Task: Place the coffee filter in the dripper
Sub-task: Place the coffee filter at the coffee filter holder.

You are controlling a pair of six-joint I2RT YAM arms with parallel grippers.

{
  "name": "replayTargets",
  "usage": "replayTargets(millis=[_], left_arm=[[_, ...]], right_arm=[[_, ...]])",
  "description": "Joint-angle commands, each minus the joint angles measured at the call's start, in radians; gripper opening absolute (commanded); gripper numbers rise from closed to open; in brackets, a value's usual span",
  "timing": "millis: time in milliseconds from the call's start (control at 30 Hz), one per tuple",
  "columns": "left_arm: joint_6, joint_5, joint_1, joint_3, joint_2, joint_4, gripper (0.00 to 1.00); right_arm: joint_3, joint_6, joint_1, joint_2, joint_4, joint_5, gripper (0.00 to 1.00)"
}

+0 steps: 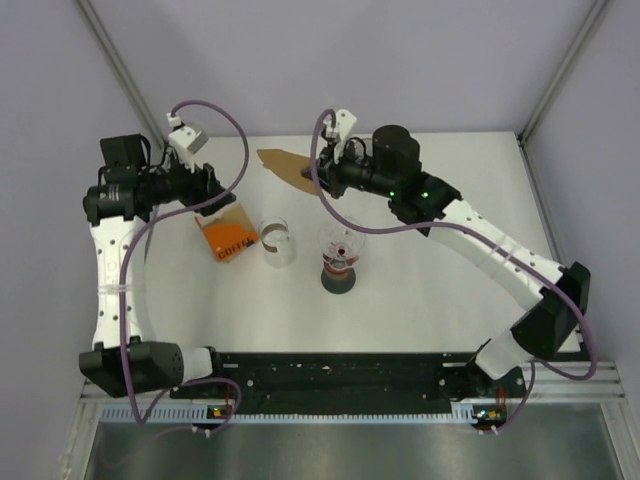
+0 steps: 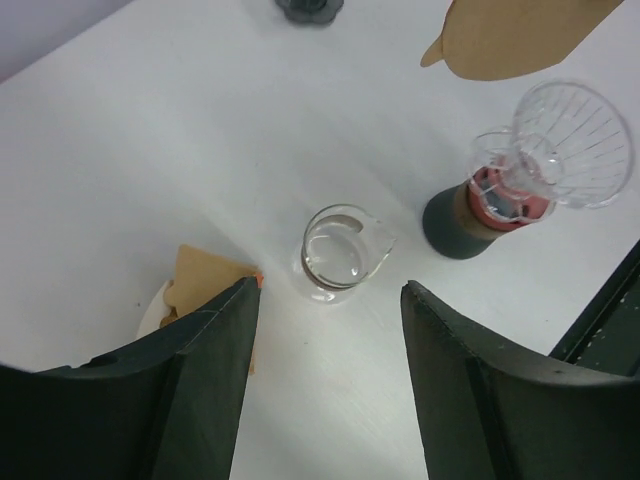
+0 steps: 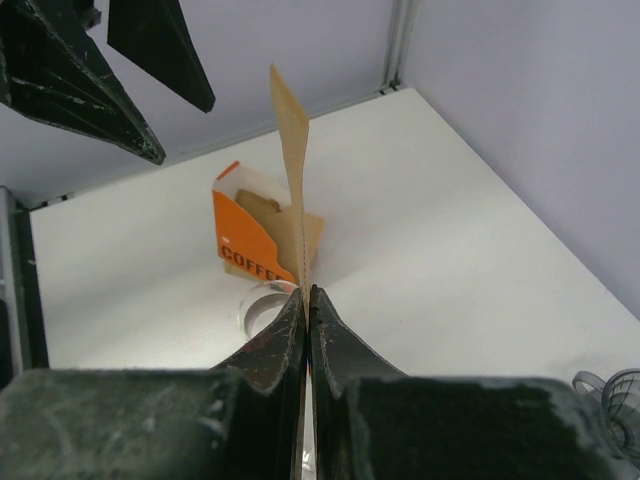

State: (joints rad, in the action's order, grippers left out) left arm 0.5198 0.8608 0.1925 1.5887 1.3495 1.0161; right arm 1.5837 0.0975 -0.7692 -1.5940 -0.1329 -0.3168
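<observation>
A flat brown coffee filter (image 1: pixel 283 163) hangs in the air at the back of the table, pinched at one edge by my right gripper (image 1: pixel 318 178). In the right wrist view the filter (image 3: pixel 290 150) stands edge-on above the shut right gripper (image 3: pixel 307 291). The clear glass dripper (image 1: pixel 338 243) sits on a dark stand with a red collar, near the table's middle. From the left wrist it shows as a ribbed cone (image 2: pixel 575 145), with the filter (image 2: pixel 520 35) above it. My left gripper (image 1: pixel 213 197) is open and empty over the table (image 2: pixel 330 285), beside the orange box.
An orange "COFFEE" filter box (image 1: pixel 228 238) with brown filters inside (image 2: pixel 205 275) lies left of a small glass beaker (image 1: pixel 277 243). The beaker (image 2: pixel 340 250) stands between the box and the dripper stand (image 2: pixel 460 222). Grey walls close the table's back and sides.
</observation>
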Motion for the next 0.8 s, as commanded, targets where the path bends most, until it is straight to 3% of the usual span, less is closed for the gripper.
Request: replayTargets(millis=[0,100,400,767], left_arm=[[-0.201,0.092,-0.053,-0.076,-0.150,-0.160,0.66],[-0.239,0.015,-0.155,-0.096,-0.219,-0.180,0.68],[-0.564,0.038,-0.271,-0.055,-0.285,-0.225,0.74],[-0.800,0.104,-0.297,-0.210,-0.328,-0.458,0.74]], right_arm=[[-0.069,-0.074,0.001,0.163,0.045,-0.064,0.00],[-0.123,-0.143,0.001,0.230,0.062,-0.079,0.00],[-0.229,-0.246,-0.008,0.342,0.119,-0.294,0.00],[-0.300,-0.366,-0.045,0.385,0.124,-0.366,0.00]])
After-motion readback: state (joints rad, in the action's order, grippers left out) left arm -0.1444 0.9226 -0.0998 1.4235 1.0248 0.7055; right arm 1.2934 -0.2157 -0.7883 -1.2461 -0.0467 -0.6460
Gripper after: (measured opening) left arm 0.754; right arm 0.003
